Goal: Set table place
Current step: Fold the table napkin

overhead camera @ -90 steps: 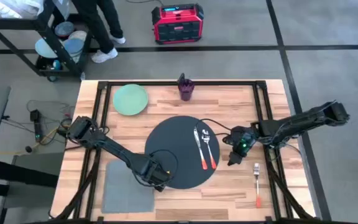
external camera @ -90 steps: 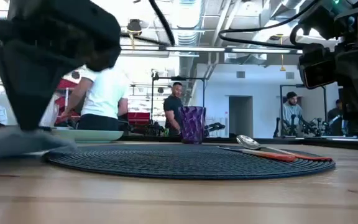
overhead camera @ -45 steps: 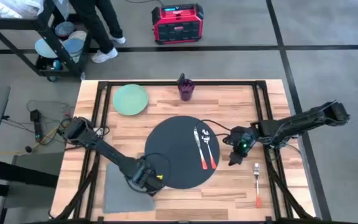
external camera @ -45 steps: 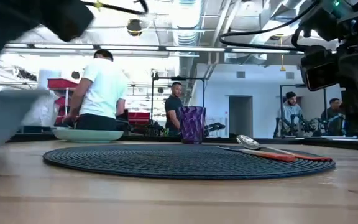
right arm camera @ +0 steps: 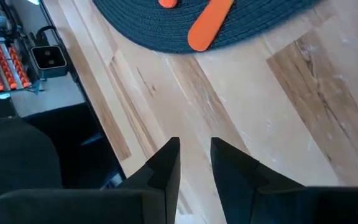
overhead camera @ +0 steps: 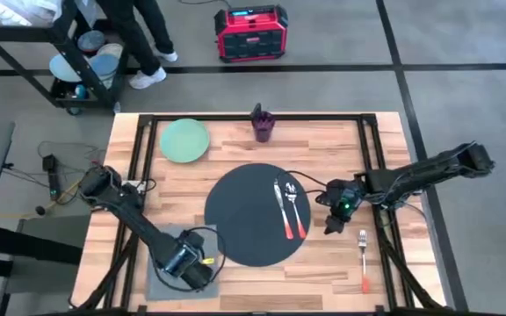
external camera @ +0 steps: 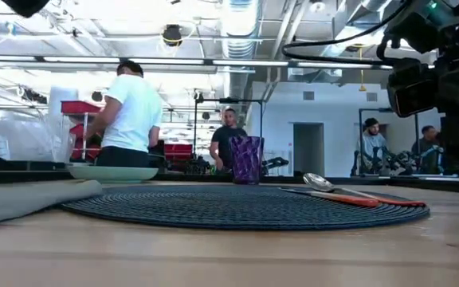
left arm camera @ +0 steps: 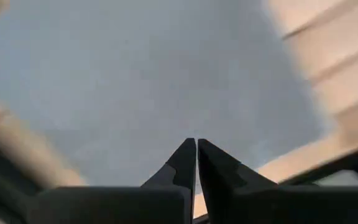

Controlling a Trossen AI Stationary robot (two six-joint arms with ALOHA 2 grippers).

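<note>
My left gripper, fingers pressed together on nothing, hangs over one grey napkin at the table's near-left corner. My right gripper, slightly parted, waits beside the mat, which carries one knife and one spoon.

No writing, label, brand or number can be read anywhere from where I stand. The red box on the floor beyond the table has a small lit panel, but its characters are too small to read.
</note>
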